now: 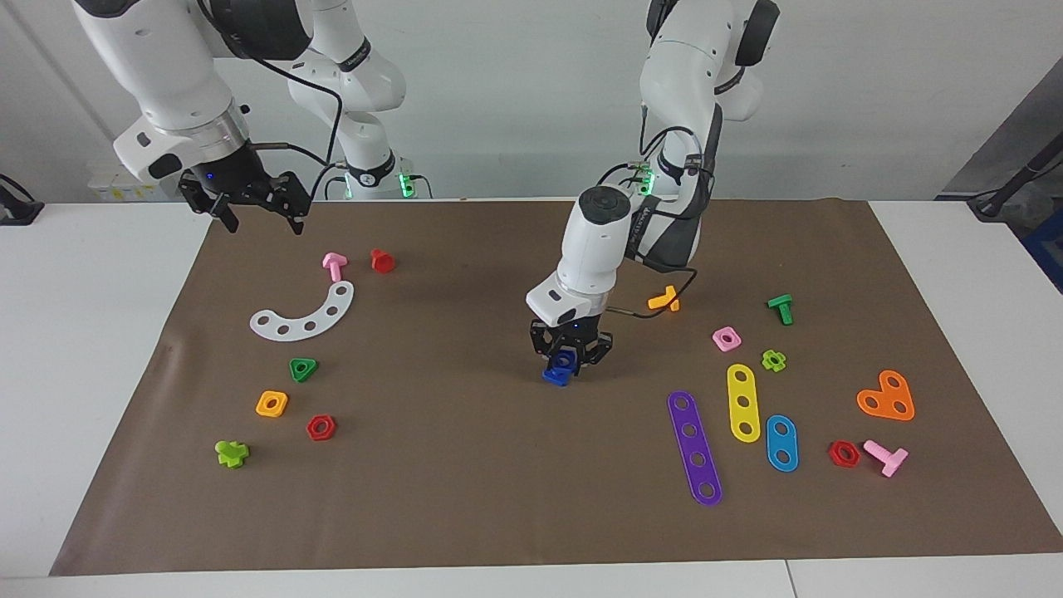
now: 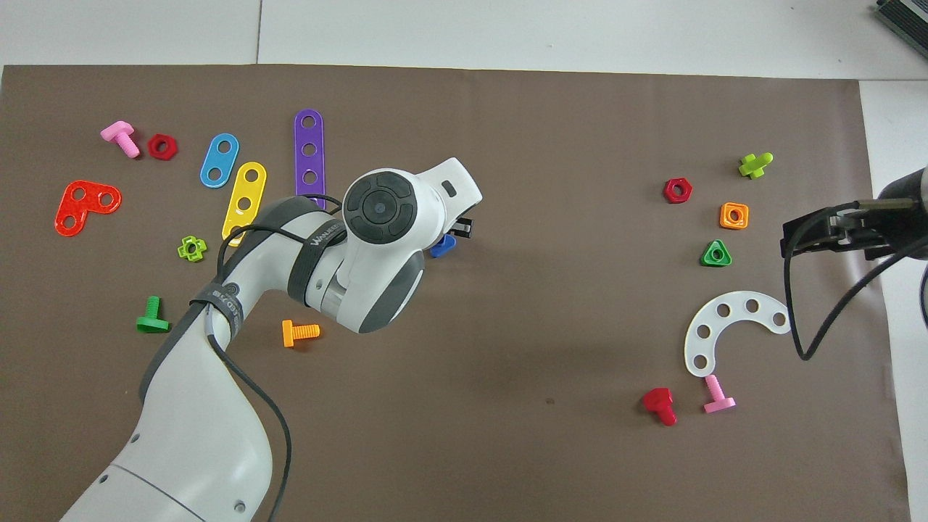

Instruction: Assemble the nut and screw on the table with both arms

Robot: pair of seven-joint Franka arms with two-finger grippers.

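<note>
Plain pale grey-white wall (image 1: 515, 100) along the robots' end of the room, evenly lit, with no hard shadows. Wide white tabletop (image 1: 91, 332) running the whole width, with a seam in its surface near the edge farthest from the robots. Large brown rectangular mat (image 1: 465, 482) laid flat over most of it, slightly creased at one edge. Dark equipment (image 1: 1026, 178) at the left arm's end, partly out of view.
</note>
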